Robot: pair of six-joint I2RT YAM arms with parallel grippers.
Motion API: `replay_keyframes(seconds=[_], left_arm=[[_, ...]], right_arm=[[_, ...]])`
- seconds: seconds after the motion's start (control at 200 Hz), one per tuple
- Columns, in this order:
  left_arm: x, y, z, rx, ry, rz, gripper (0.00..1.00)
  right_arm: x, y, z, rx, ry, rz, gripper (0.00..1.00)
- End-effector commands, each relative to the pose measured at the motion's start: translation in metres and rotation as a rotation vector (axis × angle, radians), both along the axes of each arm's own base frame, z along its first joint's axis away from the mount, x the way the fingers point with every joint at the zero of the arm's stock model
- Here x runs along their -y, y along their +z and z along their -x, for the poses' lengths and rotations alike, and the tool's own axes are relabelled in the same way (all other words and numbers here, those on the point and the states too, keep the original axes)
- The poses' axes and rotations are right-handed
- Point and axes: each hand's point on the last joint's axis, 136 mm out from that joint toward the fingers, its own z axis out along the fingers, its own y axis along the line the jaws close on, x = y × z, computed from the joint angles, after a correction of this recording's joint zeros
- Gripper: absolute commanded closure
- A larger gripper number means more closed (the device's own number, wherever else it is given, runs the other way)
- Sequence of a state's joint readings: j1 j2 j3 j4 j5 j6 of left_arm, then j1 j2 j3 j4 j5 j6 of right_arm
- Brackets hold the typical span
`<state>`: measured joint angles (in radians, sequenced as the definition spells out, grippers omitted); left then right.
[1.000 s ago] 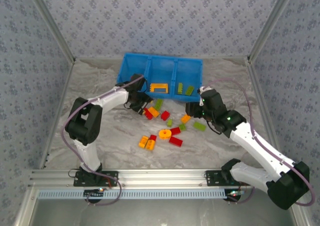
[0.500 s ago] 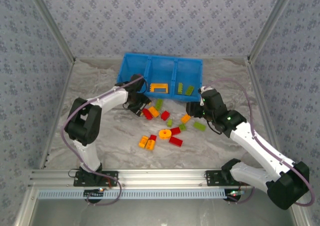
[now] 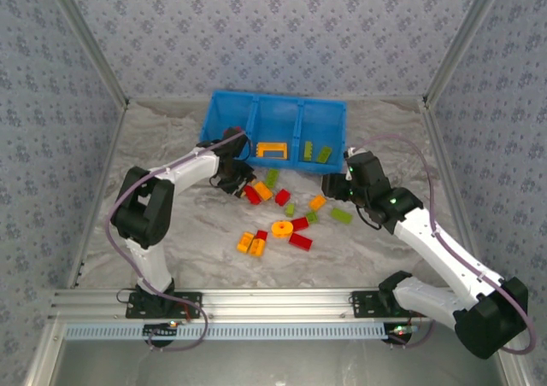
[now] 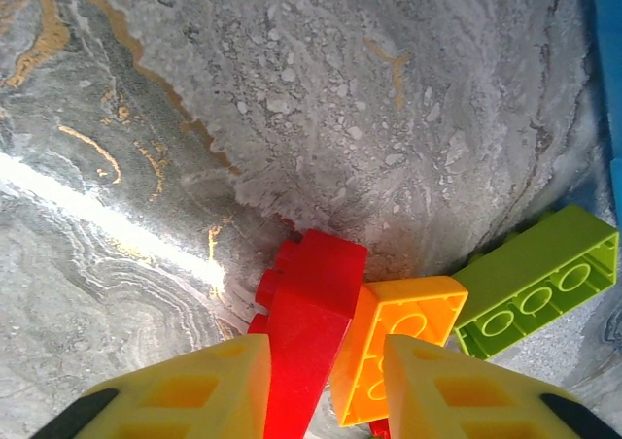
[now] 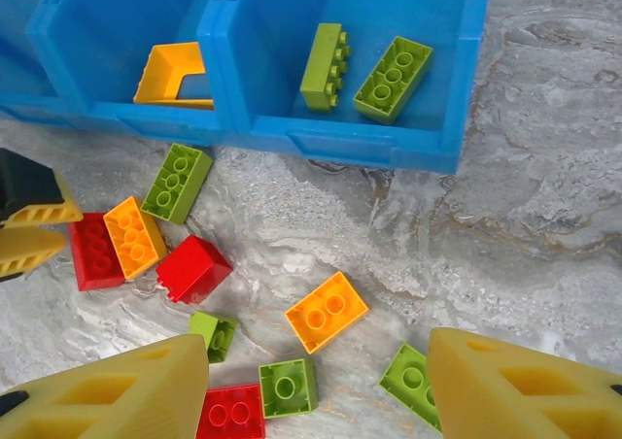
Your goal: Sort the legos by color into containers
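Observation:
The blue bin (image 3: 229, 119) stands at the back, and its front wall (image 5: 340, 143) is close in the right wrist view. Its middle container holds an orange frame lego (image 5: 173, 73). The right container holds two green legos (image 5: 393, 78). Several loose legos lie in front. My left gripper (image 3: 243, 184) is down at the pile's left end, open. A tilted red lego (image 4: 311, 313) sits between its fingers, touching the left one. An orange lego (image 4: 403, 327) lies beside the right finger. My right gripper (image 5: 316, 347) hovers open above an orange lego (image 5: 326, 311).
More loose legos lie nearer the front: a round orange one (image 3: 281, 229), reds (image 3: 300, 241), oranges (image 3: 250, 244) and greens (image 3: 341, 215). A green lego (image 4: 535, 279) lies against the orange one by the bin. The left container holds a red lego, partly hidden by the left gripper. Patterned walls enclose the table.
The left gripper's jaws have narrowed around the red lego. The right arm has drifted slightly to the right, jaws unchanged.

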<state>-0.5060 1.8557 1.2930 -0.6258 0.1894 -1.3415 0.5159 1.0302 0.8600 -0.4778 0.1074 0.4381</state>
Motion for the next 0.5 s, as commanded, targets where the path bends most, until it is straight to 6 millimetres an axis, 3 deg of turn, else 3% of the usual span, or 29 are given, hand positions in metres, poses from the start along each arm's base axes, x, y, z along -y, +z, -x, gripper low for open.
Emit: replay_keyframes(seconds=[0.0,0.295,0.495], left_arm=[[-0.0293,-0.0226,0.0457,-0.230,0.123,-0.129,0.66],[-0.0338,-0.0306,0.0512,-0.253,0.073,-0.162,0.73],[-0.0373,-0.0264,0.0504,-0.251,0.058,-0.186,0.99]], right_arm=[[0.0039,-0.0082,0.0050,-0.039,-0.016,-0.007,0.36],[0.0066,-0.0100,0.0051,-0.052,-0.032,-0.017,0.36],[0.0073,-0.0114,0.0064,-0.059,-0.036,-0.018,0.36]])
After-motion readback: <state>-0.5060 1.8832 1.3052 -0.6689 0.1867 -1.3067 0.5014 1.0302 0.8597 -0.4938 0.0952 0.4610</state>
